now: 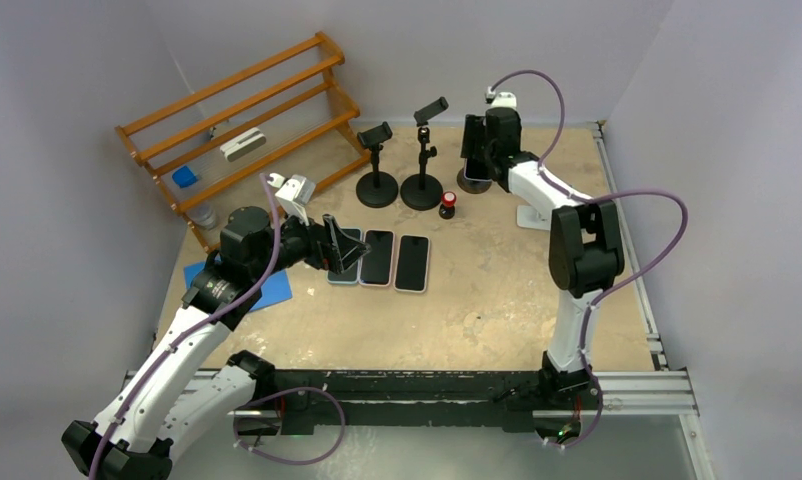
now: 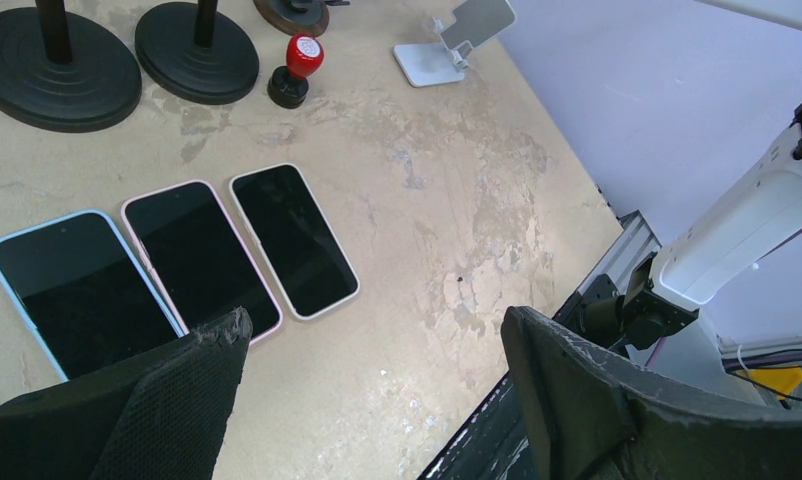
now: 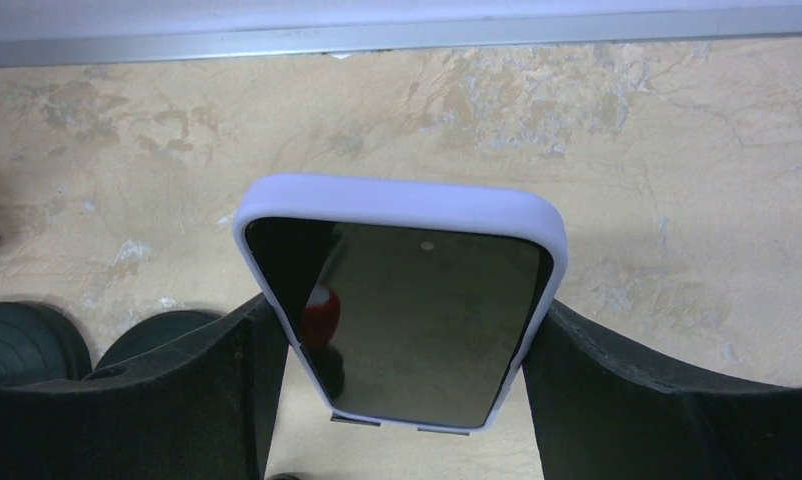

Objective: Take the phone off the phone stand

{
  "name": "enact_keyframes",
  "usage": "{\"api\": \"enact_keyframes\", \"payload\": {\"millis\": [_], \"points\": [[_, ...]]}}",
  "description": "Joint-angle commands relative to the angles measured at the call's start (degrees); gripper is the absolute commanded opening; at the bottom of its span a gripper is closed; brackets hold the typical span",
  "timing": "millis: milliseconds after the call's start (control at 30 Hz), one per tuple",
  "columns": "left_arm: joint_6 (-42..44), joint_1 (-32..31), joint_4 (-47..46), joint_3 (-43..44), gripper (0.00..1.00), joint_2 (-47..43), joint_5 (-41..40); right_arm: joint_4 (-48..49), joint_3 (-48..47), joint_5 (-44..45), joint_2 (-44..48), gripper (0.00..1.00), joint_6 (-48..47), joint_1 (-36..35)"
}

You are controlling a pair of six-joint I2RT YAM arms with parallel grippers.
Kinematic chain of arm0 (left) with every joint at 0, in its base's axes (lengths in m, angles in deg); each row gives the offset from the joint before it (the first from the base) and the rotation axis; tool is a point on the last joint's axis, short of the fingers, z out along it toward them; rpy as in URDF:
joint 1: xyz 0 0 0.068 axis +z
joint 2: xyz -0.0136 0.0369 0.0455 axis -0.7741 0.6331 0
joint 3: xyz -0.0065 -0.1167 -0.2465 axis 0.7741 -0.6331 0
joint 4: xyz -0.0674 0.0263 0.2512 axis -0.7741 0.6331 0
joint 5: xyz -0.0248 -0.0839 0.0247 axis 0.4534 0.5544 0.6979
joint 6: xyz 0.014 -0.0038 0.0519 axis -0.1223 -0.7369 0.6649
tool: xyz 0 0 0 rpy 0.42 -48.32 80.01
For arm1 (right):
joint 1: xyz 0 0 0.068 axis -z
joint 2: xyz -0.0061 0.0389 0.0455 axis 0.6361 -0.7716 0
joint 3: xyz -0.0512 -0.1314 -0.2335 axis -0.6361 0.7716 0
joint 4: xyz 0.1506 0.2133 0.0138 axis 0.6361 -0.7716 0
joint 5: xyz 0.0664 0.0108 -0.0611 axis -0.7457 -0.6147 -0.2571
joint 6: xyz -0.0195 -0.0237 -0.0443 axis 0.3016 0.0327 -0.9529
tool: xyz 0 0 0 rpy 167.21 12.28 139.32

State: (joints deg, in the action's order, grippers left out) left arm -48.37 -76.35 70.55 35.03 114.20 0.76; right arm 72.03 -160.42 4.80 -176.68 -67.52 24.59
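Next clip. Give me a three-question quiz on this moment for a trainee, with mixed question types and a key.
1. How many phones lie flat on the table?
2. True or false: the left fingers are closed on a phone.
3. What colour is the case of the held phone between the right fingers? A red, B lilac, C green.
Key: 1 three; 2 false, they stand open and empty; 3 B.
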Motion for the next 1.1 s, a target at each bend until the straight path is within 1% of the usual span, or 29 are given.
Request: {"api": "enact_keyframes", "payload": {"millis": [0,333,567,800,933,1067], "points": [[0.26,-0.21,-2.75,0.22,0.94,-0.25,0.97,4.28,-0.21,0.64,6.12,0.47,0.61,0.23],[0.26,-0.21,-2.81,0.08,0.94,-0.26,0.98,5.49,1.92,1.51,8.52,0.46,1.61,0.19],[0.26,-0.19,-2.95,0.06,0.94,-1.30,0.92,7.24,7.60,3.50,15.29,0.45,6.09,0.15],[0.08,-0.36,-3.05,-0.10,0.94,-1.68,1.40,9.05,16.88,4.67,26.27,0.44,9.07,0.17],[0.61,-0.88,-3.21,-0.19,0.94,-1.71,1.89,8.95,22.44,1.59,34.42,0.43,9.86,-0.08],[1.41,-1.35,-3.44,-0.28,0.94,-1.28,2.93,7.00,27.97,-0.46,44.11,0.42,10.99,-1.83]]}}
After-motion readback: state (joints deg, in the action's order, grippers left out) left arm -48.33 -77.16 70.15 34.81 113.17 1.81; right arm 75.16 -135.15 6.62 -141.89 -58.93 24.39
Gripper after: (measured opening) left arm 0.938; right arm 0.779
